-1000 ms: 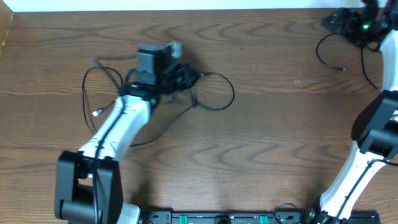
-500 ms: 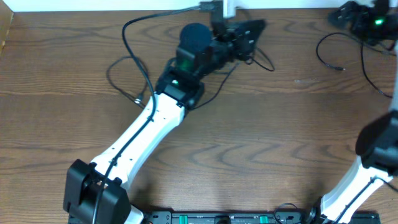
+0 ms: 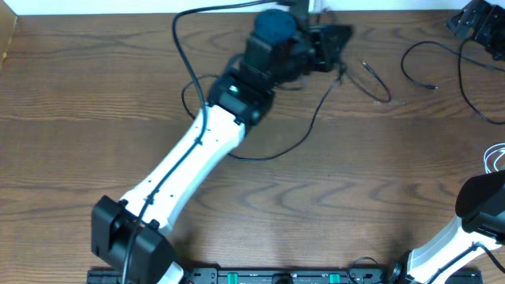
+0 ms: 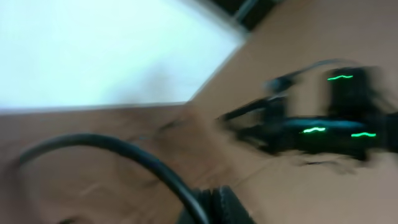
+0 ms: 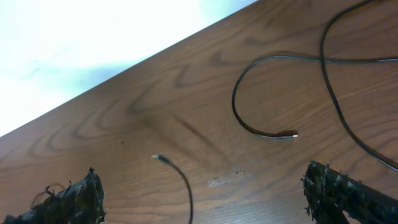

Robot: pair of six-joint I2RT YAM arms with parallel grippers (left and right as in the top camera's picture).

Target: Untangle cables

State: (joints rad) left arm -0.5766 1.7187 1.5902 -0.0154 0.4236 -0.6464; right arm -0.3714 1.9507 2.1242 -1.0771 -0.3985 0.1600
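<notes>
My left gripper [image 3: 335,43] is stretched to the far middle of the table and blurred. In the left wrist view its jaws [image 4: 214,205] are pressed together on a black cable [image 4: 124,152] that arcs off to the left. In the overhead view a black cable [image 3: 314,113] trails from it back over the wood, and a thin end [image 3: 377,81] lies just to its right. My right gripper [image 3: 473,20] is at the far right corner, open and empty [image 5: 208,199]. Below it lie a looped black cable [image 5: 298,58] and a second cable's plug end [image 5: 180,171].
More thin black cable [image 3: 406,67] loops at the far right of the table. A bit of white cable [image 3: 495,158] shows at the right edge. The table's far edge meets a white surface [image 5: 93,43]. The left arm's own thick cable [image 3: 177,39] arcs above it.
My left arm has swung from the table's left middle to the far centre, dragging the black cables along to the right. My right gripper has shifted further into the far right corner.
</notes>
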